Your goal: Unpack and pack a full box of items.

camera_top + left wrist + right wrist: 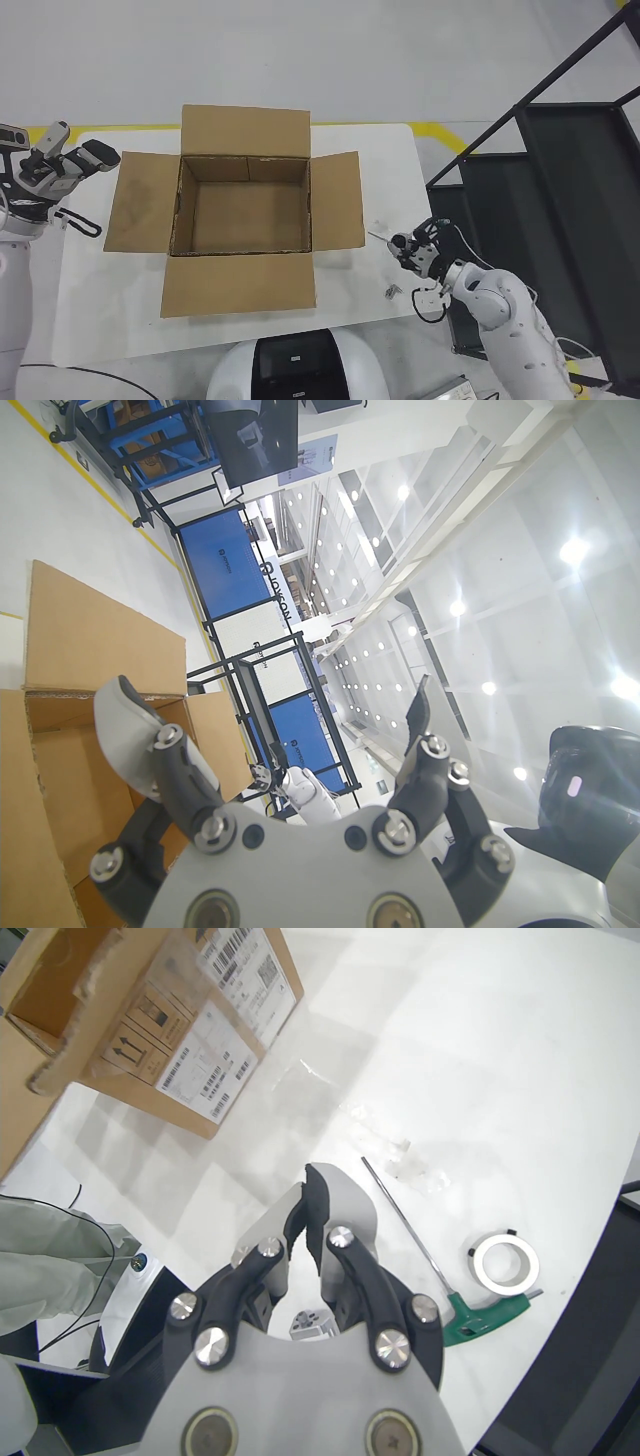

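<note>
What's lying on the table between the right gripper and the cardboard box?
Mostly bare table; the right wrist view shows just scraps of clear plastic and the shaft of a green-handled hex wrench between the right gripper and the cardboard box.

A pale grey floor (400, 50) is crossed by a yellow line (430, 127) behind the white table (100, 300). Dark metal steps (560, 180) are set beside it. Overhead, a white gridded ceiling (500, 500) is studded with round lights (402, 491) (several flaring). Blue panels (220, 560) are held in black frames.
</note>
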Robot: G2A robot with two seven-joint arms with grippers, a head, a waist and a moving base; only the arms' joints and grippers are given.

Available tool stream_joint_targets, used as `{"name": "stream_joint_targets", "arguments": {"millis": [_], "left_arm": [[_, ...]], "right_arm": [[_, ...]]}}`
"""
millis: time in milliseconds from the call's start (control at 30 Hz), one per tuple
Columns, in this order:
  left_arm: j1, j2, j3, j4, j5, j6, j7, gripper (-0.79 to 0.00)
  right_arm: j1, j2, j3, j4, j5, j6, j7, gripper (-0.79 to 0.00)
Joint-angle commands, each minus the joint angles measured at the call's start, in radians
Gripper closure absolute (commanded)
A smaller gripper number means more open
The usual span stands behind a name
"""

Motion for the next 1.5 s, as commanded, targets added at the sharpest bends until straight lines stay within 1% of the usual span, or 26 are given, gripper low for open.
{"name": "stream_joint_targets", "arguments": {"millis": [0, 67, 133, 167, 367, 433, 533, 667, 767, 867, 967, 1033, 1100, 1133, 1167, 1200, 1233, 1267, 1300, 1467], "left_arm": [[0.000, 0.000, 0.000, 0.000, 0.000, 0.000, 0.000, -0.785], [0.000, 0.000, 0.000, 0.000, 0.000, 0.000, 0.000, -0.785], [0.000, 0.000, 0.000, 0.000, 0.000, 0.000, 0.000, -0.785], [0.000, 0.000, 0.000, 0.000, 0.000, 0.000, 0.000, -0.785], [0.000, 0.000, 0.000, 0.000, 0.000, 0.000, 0.000, -0.785], [0.000, 0.000, 0.000, 0.000, 0.000, 0.000, 0.000, -0.785], [0.000, 0.000, 0.000, 0.000, 0.000, 0.000, 0.000, -0.785], [0.000, 0.000, 0.000, 0.000, 0.000, 0.000, 0.000, -0.785], [0.000, 0.000, 0.000, 0.000, 0.000, 0.000, 0.000, -0.785], [0.000, 0.000, 0.000, 0.000, 0.000, 0.000, 0.000, -0.785], [0.000, 0.000, 0.000, 0.000, 0.000, 0.000, 0.000, -0.785], [0.000, 0.000, 0.000, 0.000, 0.000, 0.000, 0.000, -0.785], [0.000, 0.000, 0.000, 0.000, 0.000, 0.000, 0.000, -0.785], [0.000, 0.000, 0.000, 0.000, 0.000, 0.000, 0.000, -0.785], [0.000, 0.000, 0.000, 0.000, 0.000, 0.000, 0.000, -0.785], [0.000, 0.000, 0.000, 0.000, 0.000, 0.000, 0.000, -0.785], [0.000, 0.000, 0.000, 0.000, 0.000, 0.000, 0.000, -0.785], [0.000, 0.000, 0.000, 0.000, 0.000, 0.000, 0.000, -0.785], [0.000, 0.000, 0.000, 0.000, 0.000, 0.000, 0.000, -0.785], [0.000, 0.000, 0.000, 0.000, 0.000, 0.000, 0.000, -0.785]], "right_arm": [[-0.009, 0.004, 0.009, 0.001, 0.016, -0.023, 0.000, -0.785], [-0.020, 0.009, 0.021, -0.016, -0.002, -0.049, 0.018, -0.785], [-0.036, 0.015, 0.039, -0.029, -0.027, -0.051, 0.030, -0.785], [-0.044, 0.019, 0.051, -0.042, -0.071, -0.049, 0.040, -0.785], [-0.115, 0.031, 0.072, -0.057, -0.247, -0.074, 0.003, -0.785], [-0.124, 0.034, 0.053, -0.054, -0.330, -0.085, -0.013, -0.785], [-0.120, 0.035, 0.006, -0.028, -0.448, -0.078, -0.078, -0.785], [-0.091, 0.035, -0.061, 0.031, -0.562, -0.054, -0.157, -0.785], [-0.062, 0.035, -0.100, 0.084, -0.648, -0.013, -0.202, -0.785], [-0.036, 0.035, -0.121, 0.139, -0.675, 0.022, -0.242, -0.785], [-0.021, 0.035, -0.141, 0.168, -0.694, 0.034, -0.267, -0.785], [-0.019, 0.035, -0.155, 0.174, -0.712, 0.040, -0.281, -0.708], [-0.018, 0.036, -0.170, 0.176, -0.735, 0.038, -0.284, -0.573], [-0.019, 0.037, -0.174, 0.177, -0.744, 0.040, -0.287, -0.557], [-0.020, 0.037, -0.177, 0.180, -0.742, 0.042, -0.294, -0.434], [-0.020, 0.038, -0.180, 0.178, -0.750, 0.043, -0.295, -0.332], [-0.020, 0.039, -0.182, 0.178, -0.761, 0.046, -0.296, -0.182], [-0.021, 0.039, -0.182, 0.181, -0.758, 0.047, -0.301, -0.132], [-0.021, 0.040, -0.182, 0.182, -0.757, 0.049, -0.303, 0.000], [-0.027, 0.046, -0.172, 0.175, -0.767, 0.057, -0.312, 0.000]]}}
